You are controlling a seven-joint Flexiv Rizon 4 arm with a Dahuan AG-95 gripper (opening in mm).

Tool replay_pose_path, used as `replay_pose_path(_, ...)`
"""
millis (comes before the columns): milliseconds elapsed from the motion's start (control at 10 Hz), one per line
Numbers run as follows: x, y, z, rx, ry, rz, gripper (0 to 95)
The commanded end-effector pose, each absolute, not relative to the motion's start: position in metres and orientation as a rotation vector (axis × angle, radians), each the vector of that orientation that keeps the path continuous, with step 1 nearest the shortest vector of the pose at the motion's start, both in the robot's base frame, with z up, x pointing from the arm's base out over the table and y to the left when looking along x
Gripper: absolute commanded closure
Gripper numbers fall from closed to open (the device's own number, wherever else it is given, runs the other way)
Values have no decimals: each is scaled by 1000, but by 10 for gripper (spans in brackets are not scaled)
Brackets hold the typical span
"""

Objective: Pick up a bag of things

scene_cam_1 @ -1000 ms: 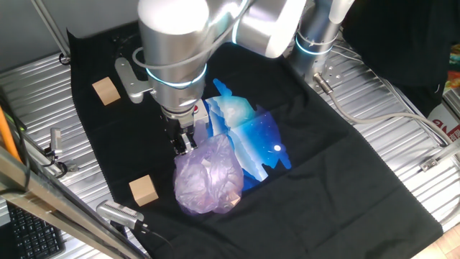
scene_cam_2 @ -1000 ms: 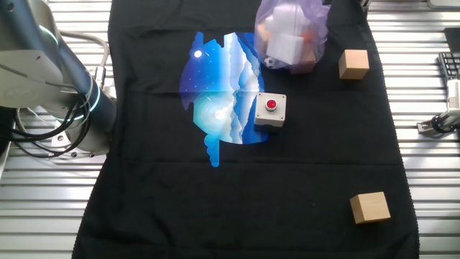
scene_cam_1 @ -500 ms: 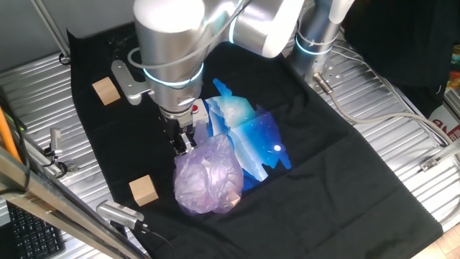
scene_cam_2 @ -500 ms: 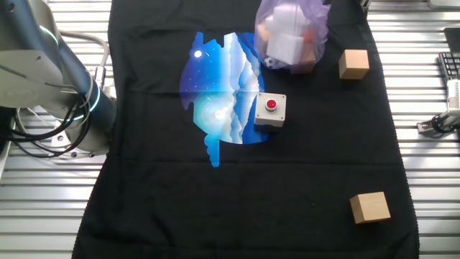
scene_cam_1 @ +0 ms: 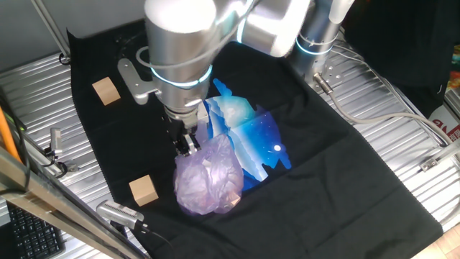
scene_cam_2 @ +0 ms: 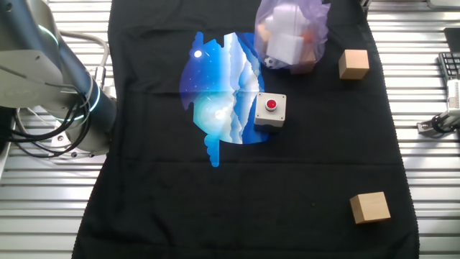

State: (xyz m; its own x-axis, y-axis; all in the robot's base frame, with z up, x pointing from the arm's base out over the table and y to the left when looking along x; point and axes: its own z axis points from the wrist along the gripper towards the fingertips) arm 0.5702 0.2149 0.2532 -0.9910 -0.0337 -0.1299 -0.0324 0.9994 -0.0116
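Lying on the black cloth spread over the ribbed metal worktop: purple bag, bulging, crinkled, orange and whitish items showing through. Sitting toward one long edge of the cloth, cut by the top border in the other fixed view. Overlapping or touching the blue bag along one side; exact contact not clear. Blue bag lying flat, shiny, blue and white.

Hanging straight down over the purple bag's upper edge: gripper. Jaws appearing narrow, but whether pinching plastic, pressing against it, or neither, cannot tell. Hiding much of the cloth behind it in one fixed view: the big silver wrist. Gripper not visible in the other fixed view, only the arm's base.

Resting just beside the blue bag: small grey box with red button, apart from the purple bag. Sitting on the cloth: two wooden cubes, one near the purple bag, one farther off.
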Motion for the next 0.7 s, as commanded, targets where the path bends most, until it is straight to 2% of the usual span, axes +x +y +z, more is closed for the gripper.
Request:
replay_pose_path(100,575,230,275,1,3024,-5,950)
replay_pose_path(300,574,240,292,24,3028,-4,950)
replay_pose_path(700,568,254,292,54,3043,0,950)
